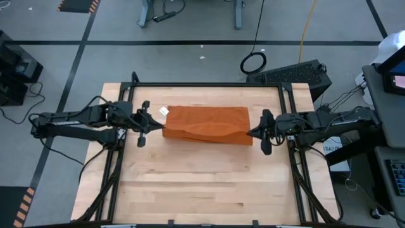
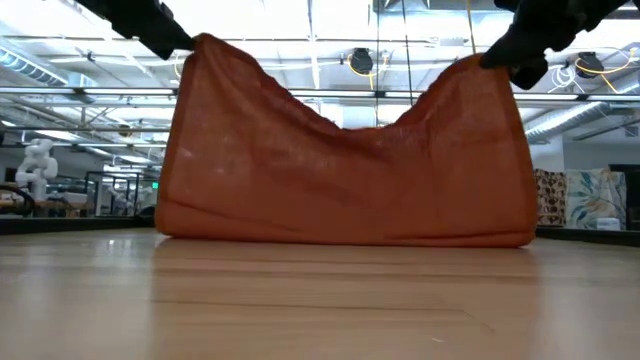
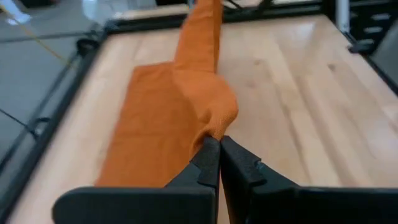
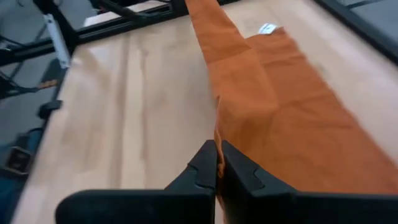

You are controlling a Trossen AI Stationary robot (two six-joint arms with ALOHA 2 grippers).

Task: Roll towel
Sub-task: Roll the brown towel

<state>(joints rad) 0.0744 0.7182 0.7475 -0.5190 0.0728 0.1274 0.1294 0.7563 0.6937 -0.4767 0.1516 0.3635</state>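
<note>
Towel point(image 1: 207, 125) held at both ends by two hands above a wooden surface point(image 1: 202, 183).

High view: the rust cloth is seen stretched across the far half of the surface, with the left hand point(image 1: 159, 124) at one end of it and the right hand point(image 1: 250, 132) at the other; a small white tag point(image 1: 164, 111) is shown at the towel's far corner beside the left hand. Low view: the towel is lifted at its two upper corners, its top edge sagging between them and its lower edge resting on the surface. Left wrist view: the left hand point(image 3: 218, 149) is closed tight on a bunched corner of the towel. Right wrist view: the right hand point(image 4: 217, 152) is pinched on the towel's other end, the tag point(image 4: 267, 28) lying at the far end.
</note>
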